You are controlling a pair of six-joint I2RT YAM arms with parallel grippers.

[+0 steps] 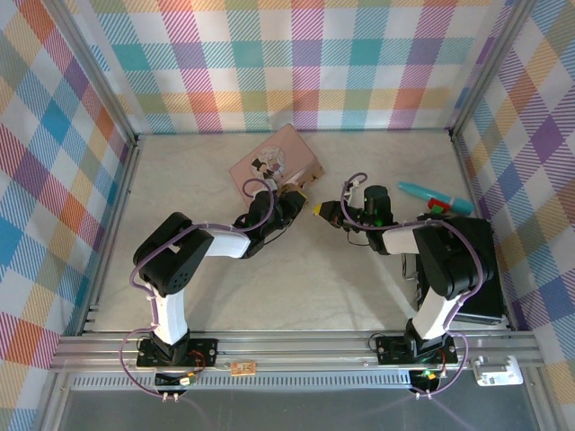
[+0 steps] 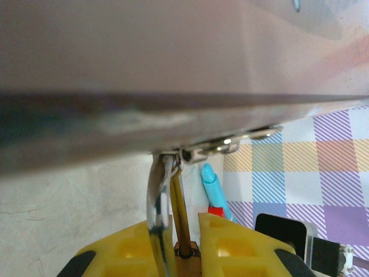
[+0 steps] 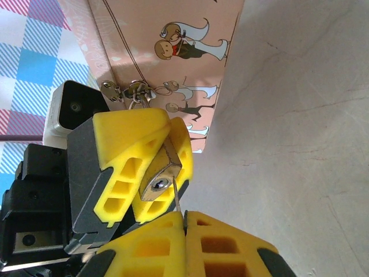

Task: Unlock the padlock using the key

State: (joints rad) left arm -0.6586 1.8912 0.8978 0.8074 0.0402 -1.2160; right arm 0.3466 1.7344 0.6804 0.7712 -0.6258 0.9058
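- Top view, centre of frame: left gripper (image 1: 293, 205) and right gripper (image 1: 322, 210) meet tip to tip just below the pink tin (image 1: 269, 160).
- Right wrist view: padlock (image 3: 160, 176) sits mid-frame, clamped between the left gripper's yellow fingers (image 3: 130, 153); jaws narrow, closed on the brass body.
- The yellow pads cover both sides of the padlock; only its keyhole face is exposed.
- Left wrist view: silver shackle runs up from the lower centre and through the tin's clasp (image 2: 228, 142). The tin's edge blocks the whole upper half of the frame.
- Right gripper's pads are pressed together at the bottom centre of its own view, pinching the key (image 3: 178, 202).
- The key is a thin sliver pointing up; its tip touches the keyhole face. Depth of entry: cannot tell.
- Teal pen-like tool (image 1: 429, 195) lies right of centre, well apart from both grippers.
- Black box (image 1: 472, 260) sits at the right edge of the table (image 1: 314, 287), beside the right arm.
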